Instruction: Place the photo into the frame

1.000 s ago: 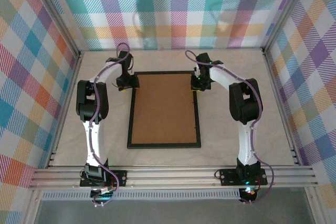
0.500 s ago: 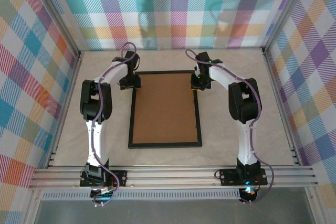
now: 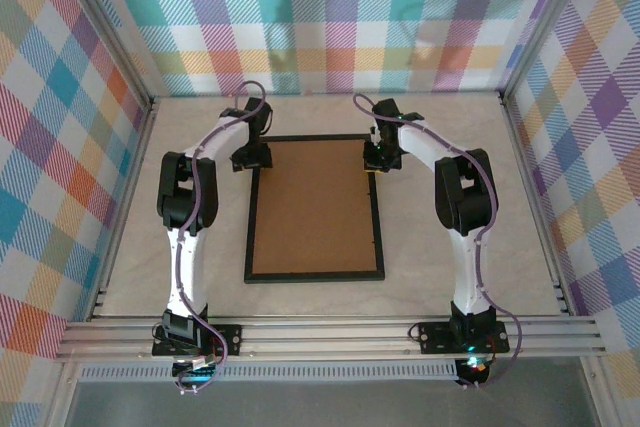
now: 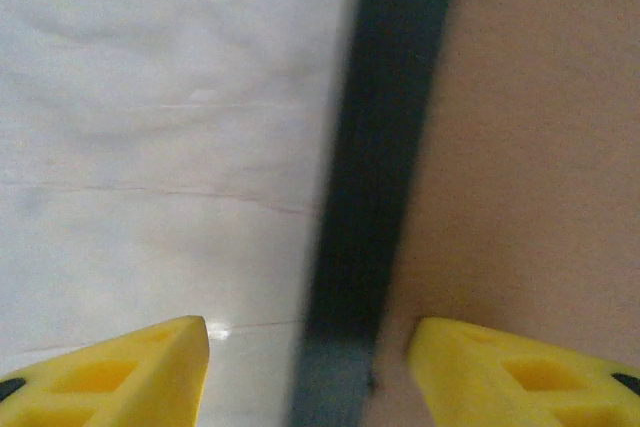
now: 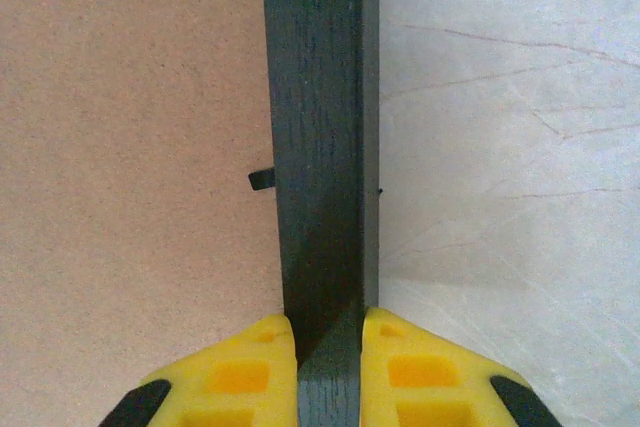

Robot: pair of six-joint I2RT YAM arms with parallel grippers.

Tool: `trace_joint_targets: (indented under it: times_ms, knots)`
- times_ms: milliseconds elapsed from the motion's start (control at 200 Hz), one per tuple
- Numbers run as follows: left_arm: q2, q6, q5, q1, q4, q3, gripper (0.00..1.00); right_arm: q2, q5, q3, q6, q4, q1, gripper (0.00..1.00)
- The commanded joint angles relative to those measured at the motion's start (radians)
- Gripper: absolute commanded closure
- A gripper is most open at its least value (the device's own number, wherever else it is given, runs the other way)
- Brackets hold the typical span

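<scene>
The frame (image 3: 253,227) lies face down in the middle of the table, a thin black rectangle whose brown back board (image 3: 315,207) faces up. My right gripper (image 3: 376,160) is at its far right corner. In the right wrist view its yellow fingers (image 5: 245,367) are shut on the black rail (image 5: 320,147). My left gripper (image 3: 251,161) hovers at the far left corner. Seen from the left wrist, it (image 4: 308,372) stands open, one finger (image 4: 120,372) over the table, the other over the board, the rail (image 4: 375,197) between them untouched. The photo is hidden.
A small black tab (image 5: 261,179) sticks out from the rail onto the back board. The pale table (image 3: 450,117) has checked walls on three sides and an aluminium rail (image 3: 330,332) at the near edge.
My left gripper has shifted slightly right at the frame's far left corner. The frame's left side has swung slightly right. My right gripper holds its place on the rail.
</scene>
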Motion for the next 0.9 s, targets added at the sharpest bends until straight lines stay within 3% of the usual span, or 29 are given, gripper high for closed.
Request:
trace_joint_targets:
  times_ms: [0,390,895]
  knots:
    - [0.170,-0.019,0.263,-0.127,0.011,-0.077,0.40,0.090,-0.113,-0.007,0.029,0.038,0.081,0.84]
    - [0.118,-0.001,0.205,-0.119,-0.047,-0.010,0.38,0.075,-0.066,-0.007,0.021,0.019,0.068,0.84]
    - [-0.113,0.048,0.211,0.073,-0.064,-0.059,0.35,0.061,-0.026,-0.027,0.016,0.007,0.038,0.84]
